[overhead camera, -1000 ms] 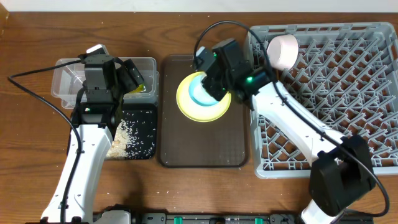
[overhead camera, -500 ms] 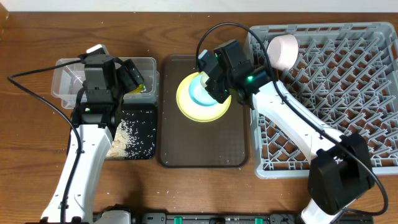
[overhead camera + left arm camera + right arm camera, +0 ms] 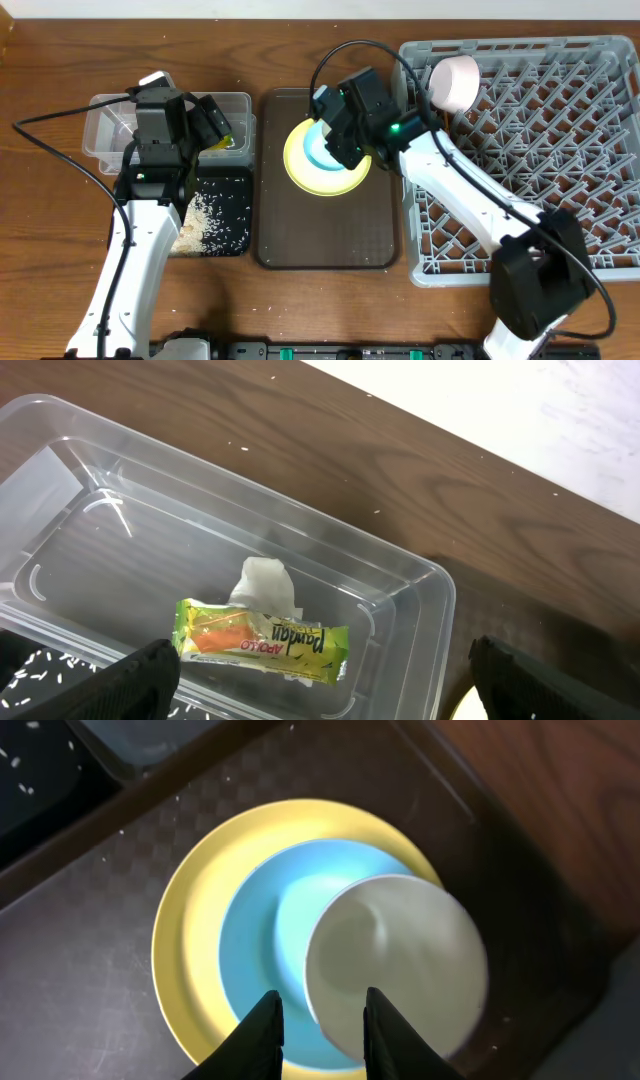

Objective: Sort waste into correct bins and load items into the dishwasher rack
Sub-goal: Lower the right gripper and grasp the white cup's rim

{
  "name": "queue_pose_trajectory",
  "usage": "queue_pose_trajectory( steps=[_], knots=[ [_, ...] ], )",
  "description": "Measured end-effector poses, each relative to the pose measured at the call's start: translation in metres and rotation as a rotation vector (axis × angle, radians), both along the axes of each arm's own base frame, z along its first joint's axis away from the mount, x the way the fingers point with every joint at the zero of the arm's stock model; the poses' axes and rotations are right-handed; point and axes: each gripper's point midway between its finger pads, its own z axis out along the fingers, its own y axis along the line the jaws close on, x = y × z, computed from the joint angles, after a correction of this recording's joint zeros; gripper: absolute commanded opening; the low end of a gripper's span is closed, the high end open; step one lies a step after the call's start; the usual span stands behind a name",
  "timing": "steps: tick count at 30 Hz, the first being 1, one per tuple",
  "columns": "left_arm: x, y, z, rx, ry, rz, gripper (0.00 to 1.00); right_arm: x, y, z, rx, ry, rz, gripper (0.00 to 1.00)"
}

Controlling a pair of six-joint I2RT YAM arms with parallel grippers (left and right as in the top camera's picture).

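My right gripper straddles the rim of the small white cup and is closing on it, over the light blue bowl that sits in the yellow-green plate. In the overhead view this gripper covers the cup above the plate. My left gripper is open and empty above the clear tub, which holds the green-and-orange wrapper and the white tissue. Rice lies in the black tray. The pinkish bowl is in the grey rack. The chopsticks are out of view.
The plate stands on a dark brown serving tray between the bins and the rack. The clear tub sits just behind the black tray at the left. A few rice grains lie on the table by the back edge.
My right gripper has shifted slightly lower over the plate. The left arm has not moved.
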Motion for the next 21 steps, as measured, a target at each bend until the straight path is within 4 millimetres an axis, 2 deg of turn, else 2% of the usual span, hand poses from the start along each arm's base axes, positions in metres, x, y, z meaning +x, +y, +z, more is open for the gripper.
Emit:
queue_pose_trajectory(
  steps=[7,11,15,21],
  knots=[
    [0.000,0.000,0.000,0.000,0.000,0.000,0.96,-0.001,0.000,-0.036,-0.042,0.065,0.001,0.25],
    [0.000,0.000,0.000,0.000,0.000,0.000,0.95,-0.001,0.000,-0.037,-0.042,0.066,0.001,0.25],
    [0.000,0.000,0.000,0.000,0.000,0.000,0.95,-0.001,0.000,-0.037,-0.042,0.067,0.001,0.30],
    [0.000,0.000,0.000,0.000,0.000,0.000,0.95,0.000,0.000,-0.037,-0.039,0.062,0.001,0.30]
  ],
)
